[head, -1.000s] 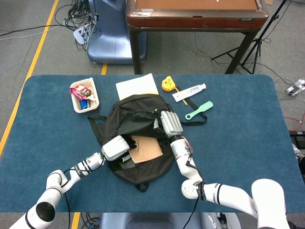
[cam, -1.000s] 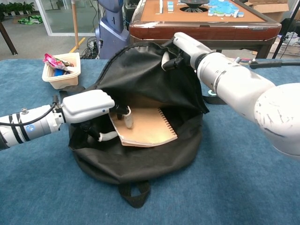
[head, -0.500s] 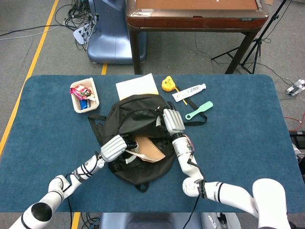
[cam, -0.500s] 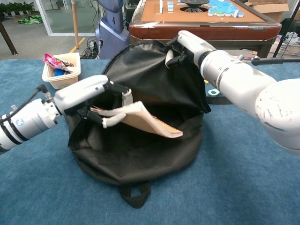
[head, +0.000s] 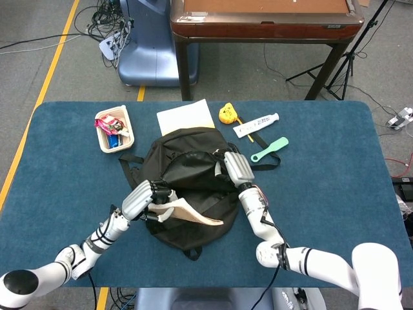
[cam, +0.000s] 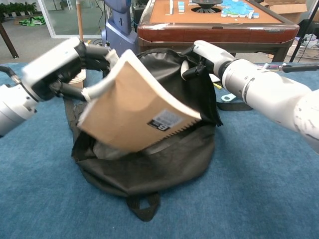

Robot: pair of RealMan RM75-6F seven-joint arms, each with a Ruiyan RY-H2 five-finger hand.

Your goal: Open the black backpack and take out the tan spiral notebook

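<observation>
The black backpack point(head: 187, 174) point(cam: 164, 164) lies open in the middle of the blue table. My left hand point(head: 143, 196) point(cam: 65, 64) grips the tan spiral notebook point(head: 188, 214) point(cam: 134, 109) by one edge and holds it tilted above the bag's opening, clear of the bag, its spiral edge low and to the right. My right hand point(head: 235, 166) point(cam: 202, 55) holds the bag's upper flap up at the far right rim.
A white tray point(head: 103, 139) of snacks sits at the back left. White paper point(head: 184, 116), a yellow tape measure point(head: 226, 114), a white tube point(head: 256, 124) and a green tool point(head: 270, 149) lie behind the bag. A brown table point(head: 264, 26) stands beyond.
My left hand has lifted the notebook up and out of the backpack, toward the left. My right hand has kept hold of the flap, shifting slightly.
</observation>
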